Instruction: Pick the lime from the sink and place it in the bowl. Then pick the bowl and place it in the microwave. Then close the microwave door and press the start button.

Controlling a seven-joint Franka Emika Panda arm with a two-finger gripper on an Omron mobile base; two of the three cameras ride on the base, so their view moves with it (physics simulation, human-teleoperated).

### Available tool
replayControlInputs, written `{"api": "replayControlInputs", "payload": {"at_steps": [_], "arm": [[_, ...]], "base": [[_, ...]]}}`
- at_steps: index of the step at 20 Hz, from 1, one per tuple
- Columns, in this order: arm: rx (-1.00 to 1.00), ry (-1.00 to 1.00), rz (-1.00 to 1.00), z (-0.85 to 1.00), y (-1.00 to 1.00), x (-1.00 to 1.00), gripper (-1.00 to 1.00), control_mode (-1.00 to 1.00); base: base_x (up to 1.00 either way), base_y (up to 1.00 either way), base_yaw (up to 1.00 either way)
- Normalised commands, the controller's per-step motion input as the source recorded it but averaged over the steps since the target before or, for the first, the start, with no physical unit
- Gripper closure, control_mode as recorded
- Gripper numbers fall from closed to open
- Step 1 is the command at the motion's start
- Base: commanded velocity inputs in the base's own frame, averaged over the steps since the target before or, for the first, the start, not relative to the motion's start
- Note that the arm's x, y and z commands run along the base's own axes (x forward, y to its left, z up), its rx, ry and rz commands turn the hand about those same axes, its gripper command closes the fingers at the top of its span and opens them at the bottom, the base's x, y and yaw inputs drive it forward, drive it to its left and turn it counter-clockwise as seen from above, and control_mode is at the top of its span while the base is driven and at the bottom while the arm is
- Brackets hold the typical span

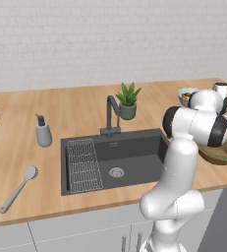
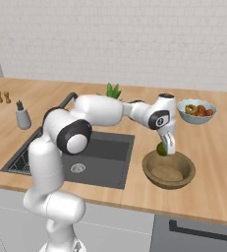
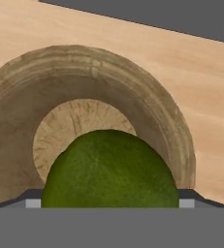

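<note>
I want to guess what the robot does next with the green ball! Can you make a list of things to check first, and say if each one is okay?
1. Lime out of the sink: ok, it is over by the bowl.
2. Lime above the bowl: ok, the hand view looks down past it into the wooden bowl.
3. Lime resting on the bowl's floor: not ok, it sits up at rim height at the gripper.
4. Jaws letting go: cannot tell, they stand wide, but the lime is still right at the tips.
5. Room inside the bowl: ok, nothing else lies in it.
6. Small grey food bowl out of the way: ok, it stands apart behind.
</note>
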Motion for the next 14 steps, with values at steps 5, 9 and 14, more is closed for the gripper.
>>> {"api": "replayControlInputs", "payload": {"at_steps": [5, 9, 14], "arm": [[0.00, 0.00, 0.00, -0.70, -0.30, 0.00, 1.00, -1.00], [0.00, -0.01, 0.00, -0.51, 0.00, 0.01, 1.00, -1.00], [0.00, 0.03, 0.00, -0.26, 0.00, 0.01, 1.00, -1.00]], "base": [[0.00, 0.00, 0.00], [0.00, 0.00, 0.00], [0.00, 0.00, 0.00]]}}
